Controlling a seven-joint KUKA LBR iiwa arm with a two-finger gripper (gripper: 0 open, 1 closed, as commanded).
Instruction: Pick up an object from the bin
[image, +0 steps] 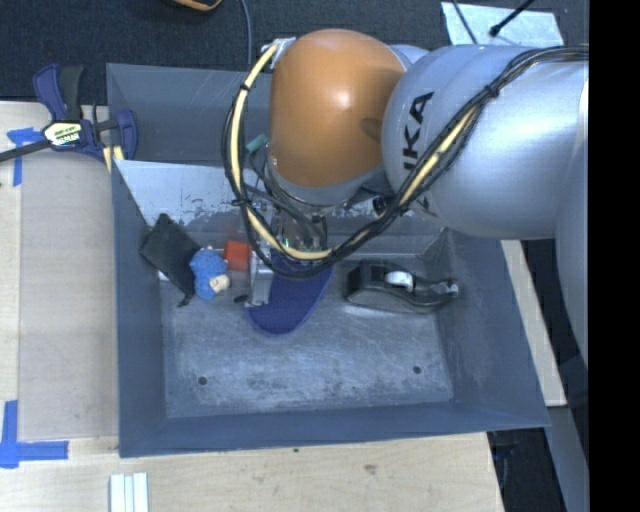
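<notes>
- My tool is low at the dark blue flat piece; open or closed, I cannot tell.
- That piece could slip; the red block alongside may get knocked.

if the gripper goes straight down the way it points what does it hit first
Probably the dark blue flat oval piece, lying just under the gripper; the small red block sits close beside. Depth is unclear from above.

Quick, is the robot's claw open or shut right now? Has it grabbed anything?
Gripper: cannot be told whether it is open or closed, or holding anything; it is down low at the edge of the dark blue flat thing.
</notes>
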